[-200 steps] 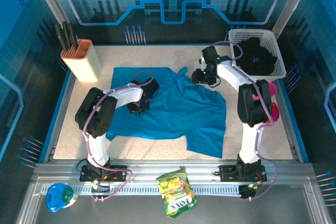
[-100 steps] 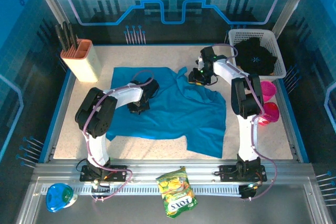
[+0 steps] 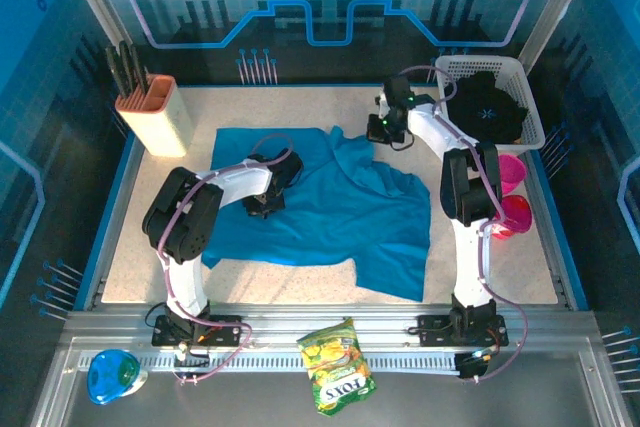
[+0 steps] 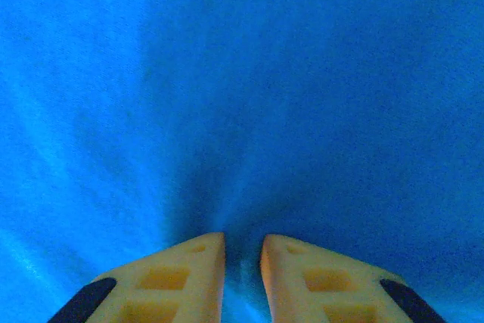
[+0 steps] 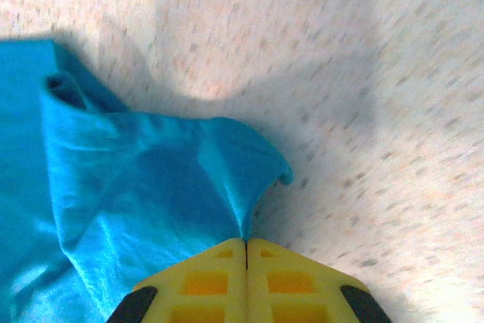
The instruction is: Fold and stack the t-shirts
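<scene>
Pulling from this hold is where I see the risk. The right tool (image 5: 246, 241) has its fingers pressed fully together on only the thin edge of one corner of the teal t-shirt (image 3: 330, 217), so the cloth may slip out if the arm lifts quickly. The left tool (image 4: 242, 238) is almost together, with a small pinch of the same shirt drawn into the gap. If the two arms pull in different directions, the fabric could bunch instead of folding flat.

The shirt lies spread over the middle of the counter (image 3: 130, 232), wrinkled at its far right part. The black t-shirt (image 3: 490, 107) sits in the white basket (image 3: 478, 60) just behind the right arm, and the pink cups (image 3: 512, 177) stand beside that arm, so a wide swing could knock them. The knife block (image 3: 155, 117) is well apart, at the far left.
</scene>
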`<state>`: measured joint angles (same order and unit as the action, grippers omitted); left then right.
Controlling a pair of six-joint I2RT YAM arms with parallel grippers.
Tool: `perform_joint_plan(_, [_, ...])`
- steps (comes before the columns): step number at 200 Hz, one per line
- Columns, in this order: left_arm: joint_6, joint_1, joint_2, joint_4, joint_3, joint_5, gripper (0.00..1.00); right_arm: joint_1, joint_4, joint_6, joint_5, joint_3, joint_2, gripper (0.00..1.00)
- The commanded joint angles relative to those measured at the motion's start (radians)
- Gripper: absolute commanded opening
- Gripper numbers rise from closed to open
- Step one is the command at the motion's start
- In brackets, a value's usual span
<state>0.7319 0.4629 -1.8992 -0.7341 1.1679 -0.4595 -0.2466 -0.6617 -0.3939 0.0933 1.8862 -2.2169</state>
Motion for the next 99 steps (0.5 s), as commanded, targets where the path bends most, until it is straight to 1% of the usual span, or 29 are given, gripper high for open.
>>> perform_joint_plan(1, [0.000,0.003,-0.025,-0.002,-0.049,0.082,0.23,0.024,-0.002,0.081,-0.196,0.088,-0.041,0.00])
perform_joint_plan(30, [-0.003,0.008,-0.016,-0.003,-0.056,0.088,0.23,0.041,0.045,0.147,-0.377,0.217,-0.104,0.00])
perform_joint_plan(62, [-0.016,0.012,-0.012,-0.004,-0.053,0.088,0.23,0.043,0.203,0.250,-0.535,0.323,-0.217,0.00])
perform_joint_plan(82, [-0.021,0.013,-0.017,-0.010,-0.042,0.088,0.23,0.042,0.330,0.301,-0.622,0.338,-0.256,0.00])
perform_joint_plan(99, [-0.025,0.018,-0.021,-0.011,-0.034,0.085,0.23,0.041,0.450,0.321,-0.677,0.289,-0.243,0.00])
